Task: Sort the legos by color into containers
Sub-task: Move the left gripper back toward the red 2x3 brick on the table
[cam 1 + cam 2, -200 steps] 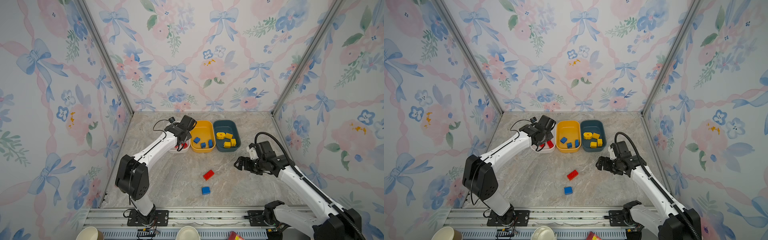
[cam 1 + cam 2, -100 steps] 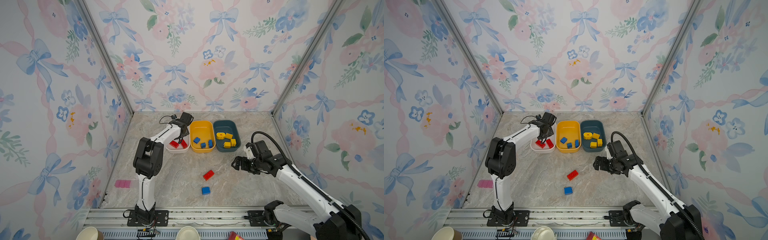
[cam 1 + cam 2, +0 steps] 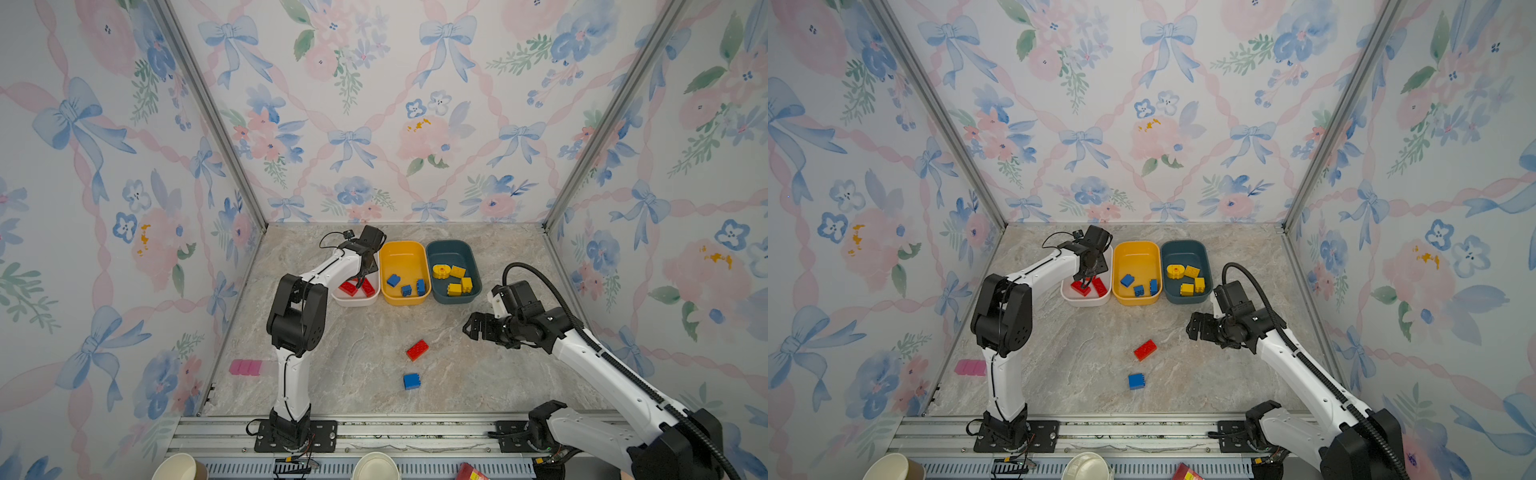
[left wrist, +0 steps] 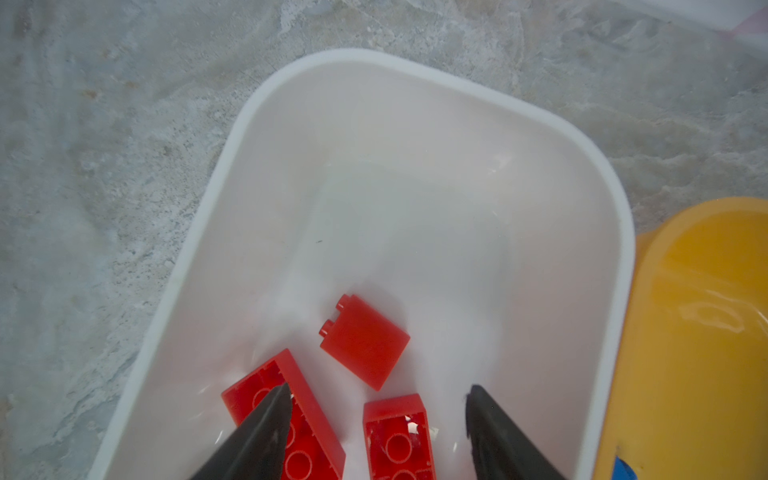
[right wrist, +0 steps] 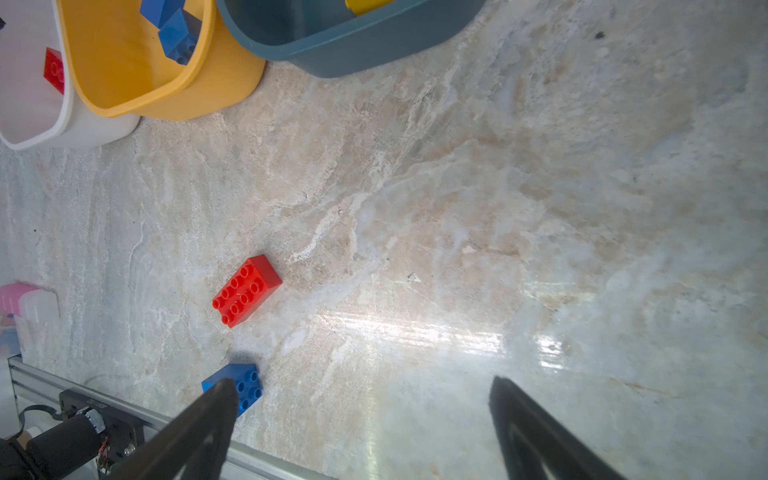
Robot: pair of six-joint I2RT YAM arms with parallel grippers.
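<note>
My left gripper (image 4: 379,388) (image 3: 360,279) hangs open over the white container (image 4: 415,70) (image 3: 357,301), holding nothing. Three red legos (image 4: 365,340) lie loose in it under the jaws. The yellow-orange container (image 3: 403,251) (image 3: 1136,251) holds three blue legos (image 3: 405,286). The teal container (image 3: 451,249) (image 3: 1183,249) holds several yellow legos (image 3: 453,278). On the table lie a red lego (image 3: 417,350) (image 5: 247,291) and a blue lego (image 3: 411,381) (image 5: 245,384). My right gripper (image 3: 469,328) (image 5: 362,382) is open and empty, to the right of both.
A flat pink block (image 3: 245,368) lies by the left wall. Two paper cups (image 3: 178,467) (image 3: 376,465) stand below the front metal rail (image 3: 415,432). Flowered walls close in the table on three sides.
My left arm has come down and drawn in toward the middle, and its jaws have opened over the white container. My right gripper has drifted slightly left.
</note>
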